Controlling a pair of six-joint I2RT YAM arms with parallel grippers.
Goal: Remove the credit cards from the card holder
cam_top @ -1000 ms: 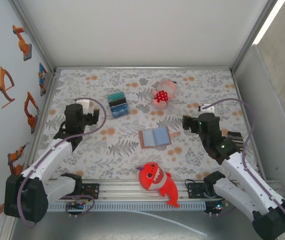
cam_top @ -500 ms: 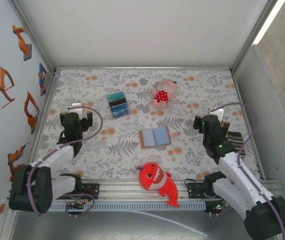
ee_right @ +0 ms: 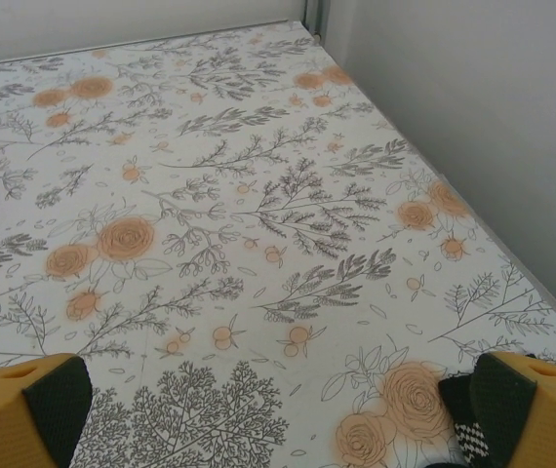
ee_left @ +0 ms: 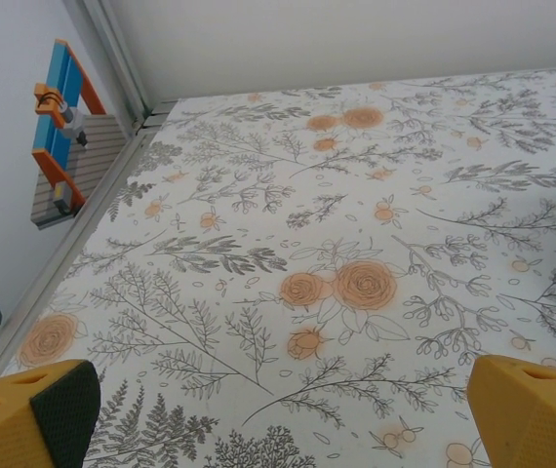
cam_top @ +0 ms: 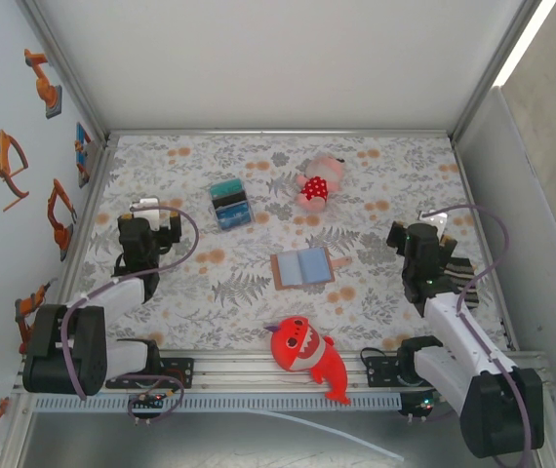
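Plainly, both hands stand wide open and hold nothing. The left hand (cam_top: pixel 148 209) hangs over the left side of the floral table (cam_top: pixel 376 166), its yellow fingers (ee_left: pixel 24 419) spread far apart above bare cloth. The right hand (cam_top: pixel 432 226) is just as wide, near the right wall. The card holder (cam_top: pixel 302 267) lies unfolded at mid-table, blue-grey inside up, between the hands and well apart from both. Whether credit cards sit inside, I cannot tell.

walls (cam_top: pixel 258 58): whitish, robot-arm pictures on the left one | table (cam_top: pixel 376 185): floral cloth | light: even
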